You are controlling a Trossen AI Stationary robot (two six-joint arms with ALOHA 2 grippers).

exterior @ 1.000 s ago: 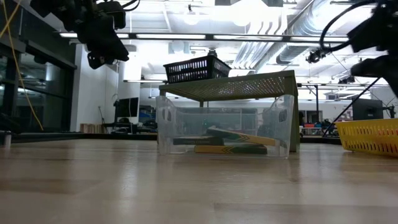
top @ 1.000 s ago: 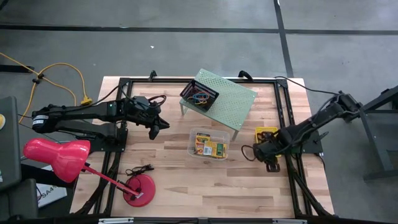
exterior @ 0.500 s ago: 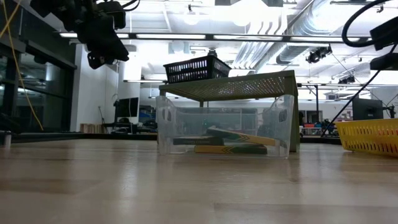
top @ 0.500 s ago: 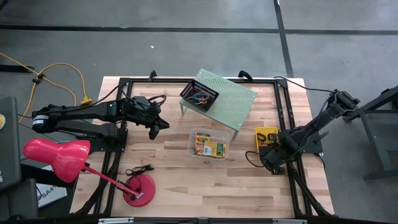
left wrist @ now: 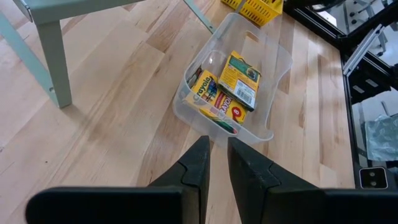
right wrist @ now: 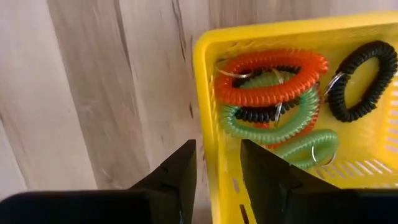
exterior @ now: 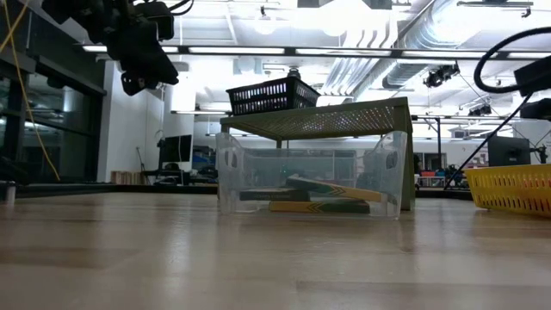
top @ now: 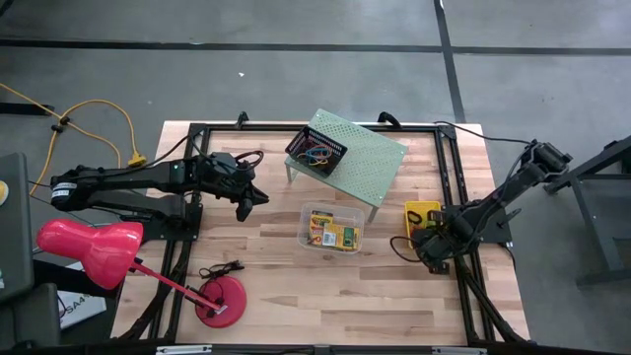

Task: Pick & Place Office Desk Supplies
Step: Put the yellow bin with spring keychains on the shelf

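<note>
While right hand (right wrist: 216,165) straddles yellow basket (right wrist: 208,93) wall, coil rings (right wrist: 273,93) inside
</note>
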